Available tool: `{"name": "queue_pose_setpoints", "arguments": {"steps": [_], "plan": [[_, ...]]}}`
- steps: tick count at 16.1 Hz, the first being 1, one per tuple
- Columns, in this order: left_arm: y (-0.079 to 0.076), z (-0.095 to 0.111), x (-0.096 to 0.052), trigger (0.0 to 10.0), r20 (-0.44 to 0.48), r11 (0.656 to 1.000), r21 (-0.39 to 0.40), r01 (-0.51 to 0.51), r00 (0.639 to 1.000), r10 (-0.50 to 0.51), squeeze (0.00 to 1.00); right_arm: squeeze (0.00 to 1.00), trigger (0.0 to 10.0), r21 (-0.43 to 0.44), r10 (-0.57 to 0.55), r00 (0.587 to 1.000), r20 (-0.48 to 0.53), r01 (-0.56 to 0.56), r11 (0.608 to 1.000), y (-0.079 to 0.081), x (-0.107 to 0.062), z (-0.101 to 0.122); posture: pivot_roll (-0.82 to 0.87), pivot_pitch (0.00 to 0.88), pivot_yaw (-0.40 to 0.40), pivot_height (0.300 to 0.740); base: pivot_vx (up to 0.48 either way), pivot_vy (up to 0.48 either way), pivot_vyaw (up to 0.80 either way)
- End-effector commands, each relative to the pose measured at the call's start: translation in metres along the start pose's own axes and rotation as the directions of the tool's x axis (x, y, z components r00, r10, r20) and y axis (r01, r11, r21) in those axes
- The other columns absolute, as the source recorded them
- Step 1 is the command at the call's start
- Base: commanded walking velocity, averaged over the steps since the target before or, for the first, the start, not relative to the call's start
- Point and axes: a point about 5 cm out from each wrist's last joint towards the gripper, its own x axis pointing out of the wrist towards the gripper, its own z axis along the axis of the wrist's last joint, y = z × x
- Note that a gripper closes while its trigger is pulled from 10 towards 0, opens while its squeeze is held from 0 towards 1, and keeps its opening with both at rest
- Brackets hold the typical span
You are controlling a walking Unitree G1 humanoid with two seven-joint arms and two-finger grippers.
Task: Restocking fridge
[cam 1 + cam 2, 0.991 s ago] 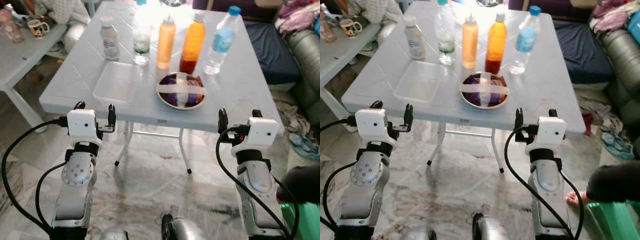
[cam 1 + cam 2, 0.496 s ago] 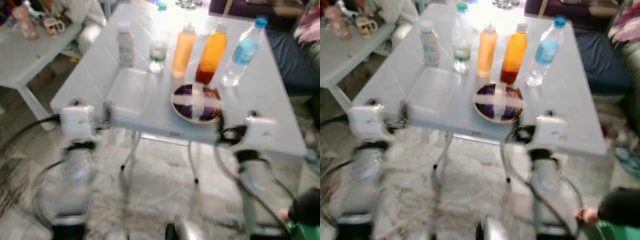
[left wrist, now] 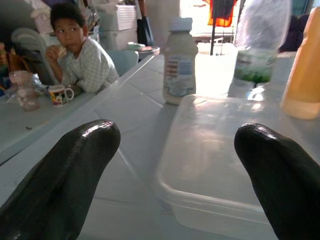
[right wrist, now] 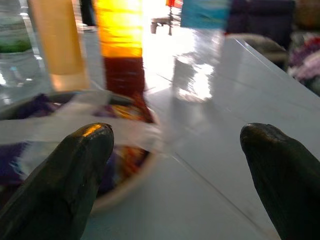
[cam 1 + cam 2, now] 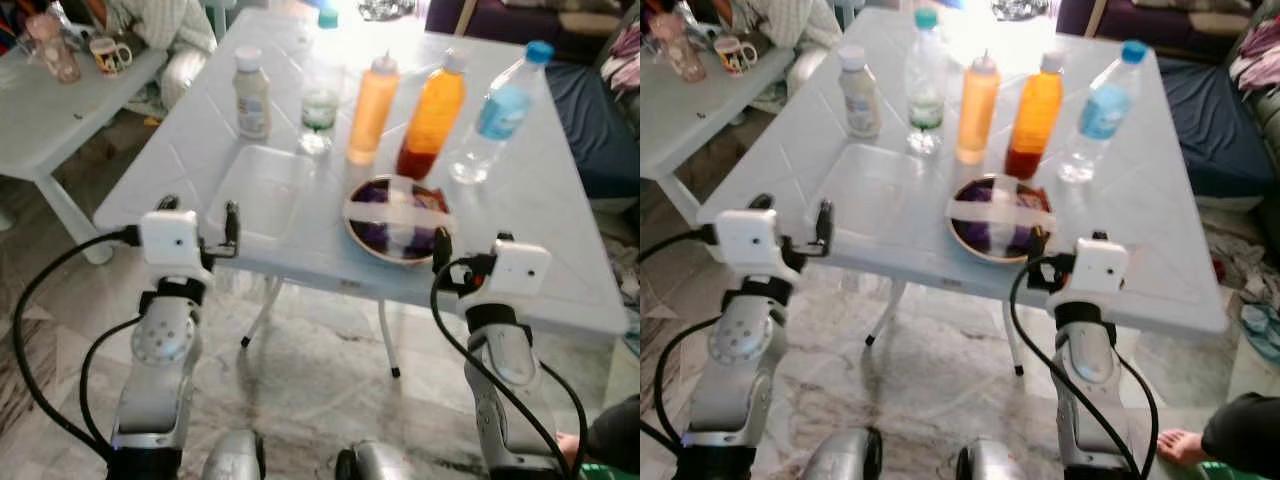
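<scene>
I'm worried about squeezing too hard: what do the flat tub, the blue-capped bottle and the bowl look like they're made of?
The tub looks like thin, cloudy translucent plastic: the table shows through it and its rim glints. The blue-capped bottle looks like clear, thin plastic, see-through below its label. The bowl is harder to tell: a pale, smooth rim, perhaps ceramic or hard plastic, with a band of tape across the top.

Both end effectors, left and right, hover spread at the table edge.
</scene>
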Motion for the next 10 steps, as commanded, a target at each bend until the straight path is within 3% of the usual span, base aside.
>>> {"name": "queue_pose_setpoints", "arguments": {"steps": [1,5,9,10], "plan": [[0.003,0.002,-0.002,10.0,0.004,1.000,0.008,-0.005,1.000,0.005,0.00,0.00,10.0,0.032,-0.032,0.999,-0.032,0.033,0.999,-0.003,-0.001,-0.005,0.08,0.146,-0.042,0.740,0.000,0.000,0.00],[0.001,0.003,-0.002,10.0,0.008,1.000,0.006,0.012,1.000,-0.012,0.00,0.00,10.0,0.119,-0.054,0.995,-0.085,0.064,0.991,0.002,0.007,-0.010,0.09,0.151,-0.041,0.740,0.000,0.000,0.00],[0.000,0.005,0.000,10.0,0.013,1.000,0.006,0.005,1.000,-0.005,0.00,0.00,10.0,0.236,-0.018,0.991,-0.132,0.049,0.971,0.017,0.018,-0.014,0.09,0.156,-0.044,0.740,0.000,0.000,0.00],[-0.001,0.005,0.000,10.0,0.014,1.000,0.005,0.008,1.000,-0.008,0.00,0.00,10.0,0.282,0.017,0.988,-0.156,0.028,0.959,0.027,0.023,-0.016,0.10,0.158,-0.043,0.740,0.000,0.000,0.00]]}}
